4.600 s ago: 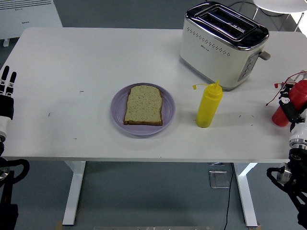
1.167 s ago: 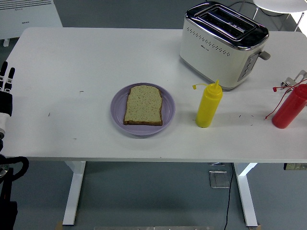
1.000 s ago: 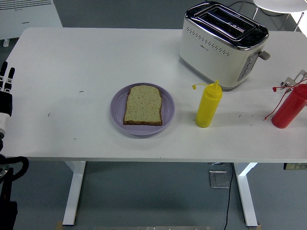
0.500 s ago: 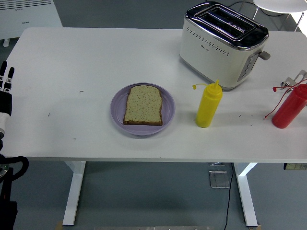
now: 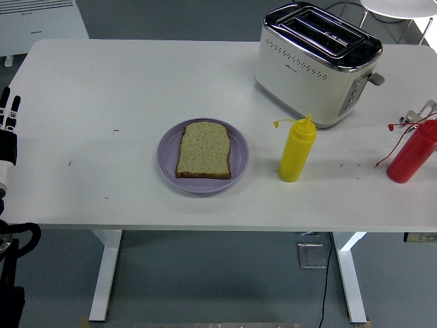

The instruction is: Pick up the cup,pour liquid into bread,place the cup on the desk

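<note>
A slice of bread (image 5: 204, 149) lay flat on the purple plate (image 5: 168, 171). The yellow squeeze bottle (image 5: 296, 150) stood upright just right of it, far from my left hand (image 5: 7, 133), fingers straight, empty, at the table's (image 5: 123, 82) left edge. Red bottle (image 5: 411, 153) far right; toaster (image 5: 318, 63) behind.

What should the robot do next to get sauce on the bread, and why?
Probably bring the right arm back in toward the red bottle, since no hand holds a bottle. It stands upright at the table's right edge, and the bread lies bare on the purple plate. The left hand only rests at the left edge, fingers open.
</note>
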### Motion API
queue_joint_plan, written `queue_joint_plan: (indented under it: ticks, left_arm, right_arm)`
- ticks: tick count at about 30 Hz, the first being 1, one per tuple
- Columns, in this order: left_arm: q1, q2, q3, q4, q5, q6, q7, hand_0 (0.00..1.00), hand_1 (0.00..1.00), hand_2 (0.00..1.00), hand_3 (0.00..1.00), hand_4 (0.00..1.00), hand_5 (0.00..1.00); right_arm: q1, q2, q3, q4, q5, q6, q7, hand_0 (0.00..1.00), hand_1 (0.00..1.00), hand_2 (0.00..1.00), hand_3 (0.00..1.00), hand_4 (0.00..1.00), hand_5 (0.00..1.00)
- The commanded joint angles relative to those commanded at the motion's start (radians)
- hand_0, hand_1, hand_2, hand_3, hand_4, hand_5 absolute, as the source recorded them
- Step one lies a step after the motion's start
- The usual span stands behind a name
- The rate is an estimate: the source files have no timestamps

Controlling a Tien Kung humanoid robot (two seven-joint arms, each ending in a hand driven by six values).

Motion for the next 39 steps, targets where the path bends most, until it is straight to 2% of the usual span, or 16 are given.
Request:
queue_joint_plan:
  ticks: [39]
  left_arm:
    - [0.002, 0.002, 0.000, -0.001, -0.001, 0.002, -0.001, 0.808, 0.745, 0.739, 0.729, 0.480, 0.998]
  right_arm:
    - [0.012, 0.002, -0.004, 0.000, -0.006, 0.003, -0.004, 0.798, 0.708, 0.734, 0.735, 0.567, 0.420]
